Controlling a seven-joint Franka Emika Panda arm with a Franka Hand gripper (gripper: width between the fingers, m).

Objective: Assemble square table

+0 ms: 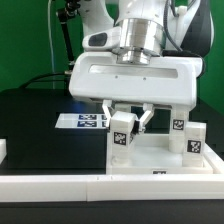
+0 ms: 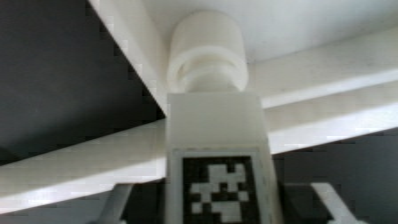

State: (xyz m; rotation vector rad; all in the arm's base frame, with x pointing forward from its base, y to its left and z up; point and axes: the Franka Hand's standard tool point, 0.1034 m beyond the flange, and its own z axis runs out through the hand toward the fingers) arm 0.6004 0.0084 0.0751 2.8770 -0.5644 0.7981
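My gripper (image 1: 123, 124) hangs over the near left corner of the square white panel (image 1: 160, 160). It is shut on a white block leg (image 1: 122, 133), held upright with its tag facing out. In the wrist view the gripper (image 2: 222, 207) has that leg (image 2: 217, 120) between its fingers (image 2: 128, 203). The leg's rounded end points down at the panel (image 2: 329, 35). Whether the leg touches the panel I cannot tell. Two more tagged legs (image 1: 194, 140) (image 1: 178, 125) stand at the panel's right side. The fourth leg is hidden.
The marker board (image 1: 82, 121) lies on the black table behind the gripper, to the exterior view's left. Long white bars (image 1: 60, 186) run along the table's front edge. A small white block (image 1: 3, 151) sits at the far left.
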